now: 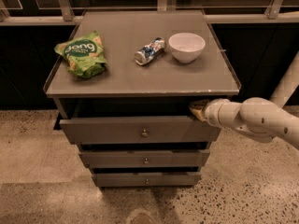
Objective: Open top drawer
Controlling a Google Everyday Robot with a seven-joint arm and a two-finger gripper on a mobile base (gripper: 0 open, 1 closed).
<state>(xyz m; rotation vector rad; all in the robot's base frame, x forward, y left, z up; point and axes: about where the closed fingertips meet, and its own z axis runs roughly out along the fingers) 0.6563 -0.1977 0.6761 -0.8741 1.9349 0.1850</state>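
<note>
1. Top drawer (107, 130): the flat grey front directly under the table's slab. Its long axis lies level and runs left to right across the view. The face is turned toward the camera, with a small round metal knob (144, 133) at its centre. The front stands forward of the two drawers beneath it, and a dark gap shows above its upper edge.
2. Claw (198, 110): at the top drawer's upper right corner, in the dark gap above the drawer's edge, with its tip pointing left along the drawer's long axis. Whether it is spread or pressed together cannot be told.
3. Arm (254, 119): a white, rounded arm that reaches in from the right of the top drawer.
4. Middle drawer (112, 159) and bottom drawer (177, 178): stacked below the top drawer, each narrower and shorter, and each with a similar knob.
5. Table (140, 80): a grey slab with a low raised rim, above the top drawer.
   - A green snack bag (80, 54) lies above the drawer's left end.
   - A small can (150, 51) lies on its side above the drawer's middle.
   - A white bowl (186, 46) stands upright above the drawer's right half, just beside the can.
6. Floor (28, 171): pale and speckled, below and to either side of the top drawer.
7. Rail (28, 20): a pale bar behind the table, with dark panels beneath it.
</note>
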